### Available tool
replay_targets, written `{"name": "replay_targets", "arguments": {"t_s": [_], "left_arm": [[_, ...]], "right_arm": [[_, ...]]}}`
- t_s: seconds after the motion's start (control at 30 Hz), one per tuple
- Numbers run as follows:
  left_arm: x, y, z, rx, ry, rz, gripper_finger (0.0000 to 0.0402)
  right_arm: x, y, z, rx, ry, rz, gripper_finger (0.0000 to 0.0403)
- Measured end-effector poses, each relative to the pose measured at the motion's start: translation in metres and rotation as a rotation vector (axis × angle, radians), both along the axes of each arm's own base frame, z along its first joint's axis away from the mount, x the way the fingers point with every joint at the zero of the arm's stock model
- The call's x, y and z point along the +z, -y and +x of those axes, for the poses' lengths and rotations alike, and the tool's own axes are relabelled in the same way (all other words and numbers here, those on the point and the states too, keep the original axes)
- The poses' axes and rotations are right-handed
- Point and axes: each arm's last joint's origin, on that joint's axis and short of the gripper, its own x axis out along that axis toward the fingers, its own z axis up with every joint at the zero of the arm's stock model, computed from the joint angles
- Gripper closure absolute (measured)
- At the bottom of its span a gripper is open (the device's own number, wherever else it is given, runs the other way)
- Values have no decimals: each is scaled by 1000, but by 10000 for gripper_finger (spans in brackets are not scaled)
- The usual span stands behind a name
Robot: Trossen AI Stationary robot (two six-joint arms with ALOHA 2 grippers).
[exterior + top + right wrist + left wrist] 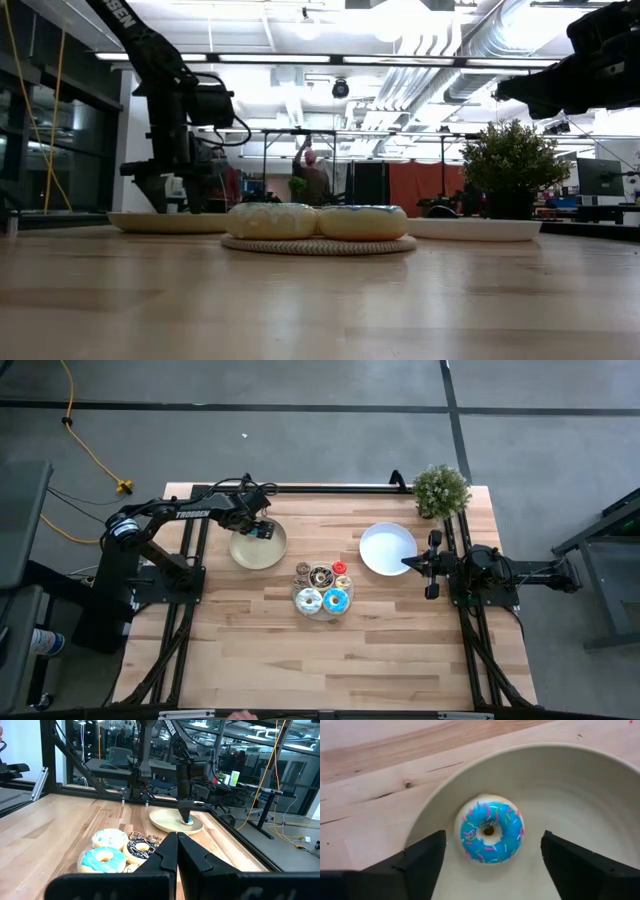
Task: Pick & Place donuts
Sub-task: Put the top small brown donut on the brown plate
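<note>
The left gripper (262, 530) hangs over the tan plate (247, 553), which sits at the 10 o'clock side of the worktop (340, 650) as seen from above. Its jaws stand open. In the left wrist view, a blue-iced donut (491, 828) with sprinkles lies flat on the floor of the tan plate, between the two dark fingers (425, 857) and clear of both; neither finger touches it.

Near the centre of the worktop, a round woven mat (322, 600) carries the remaining donuts (322, 588). The high view shows a white-iced one and a blue-iced one on the 6 o'clock side of the mat, with a chocolate one, a red one and a brown one on the 12 o'clock side. These lie packed together, touching.

To the 2 o'clock side of the mat lies a white plate (385, 546). The right gripper (408, 563) is at the 4 o'clock rim of that plate, jaws closed on nothing. A potted plant (440, 491) stands at the far right corner of the worktop.
</note>
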Motion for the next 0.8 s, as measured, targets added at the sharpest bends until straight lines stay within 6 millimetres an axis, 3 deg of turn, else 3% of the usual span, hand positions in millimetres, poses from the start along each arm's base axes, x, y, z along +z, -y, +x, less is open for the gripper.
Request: {"name": "replay_targets", "arguments": {"t_s": [0.13, 0.33, 0.57, 0.8], "left_arm": [[5, 1, 4, -17, 15, 15, 65], [38, 3, 19, -149, 89, 90, 67], [73, 15, 47, -692, 147, 179, 67], [80, 35, 65, -1269, 134, 346, 67]], "right_arm": [[0, 0, 0, 0, 0, 0, 402], [0, 0, 0, 0, 0, 0, 402], [0, 0, 0, 0, 0, 0, 402], [0, 0, 0, 0, 0, 0, 402]]}}
